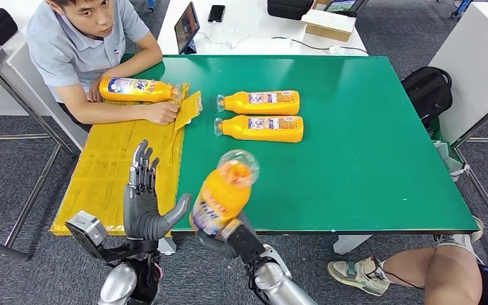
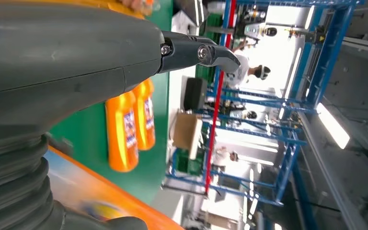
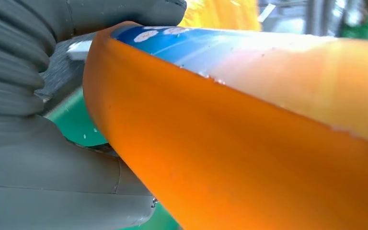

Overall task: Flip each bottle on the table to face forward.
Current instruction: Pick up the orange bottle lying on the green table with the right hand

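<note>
My right hand (image 1: 223,236) grips an orange bottle (image 1: 223,193) by its base, lifted above the near edge of the green table (image 1: 368,159), clear cap tilted away from me; up close the bottle (image 3: 249,139) lies against the grey palm (image 3: 52,158). Just left of it my left hand (image 1: 145,198) is raised with fingers spread and nothing in it, the thumb pointing toward the bottle; its thumb (image 2: 199,52) shows from the wrist. Two more orange bottles (image 1: 260,101) (image 1: 260,128) lie side by side mid-table, caps to the left, labels up, also seen as a pair (image 2: 129,127).
A person sits at the table's far left, holding a fourth orange bottle (image 1: 136,89) down on flattened yellow cardboard (image 1: 111,171). Another person's leg and shoe (image 1: 419,270) are at the lower right. A black backpack (image 1: 429,89) sits beyond the right edge.
</note>
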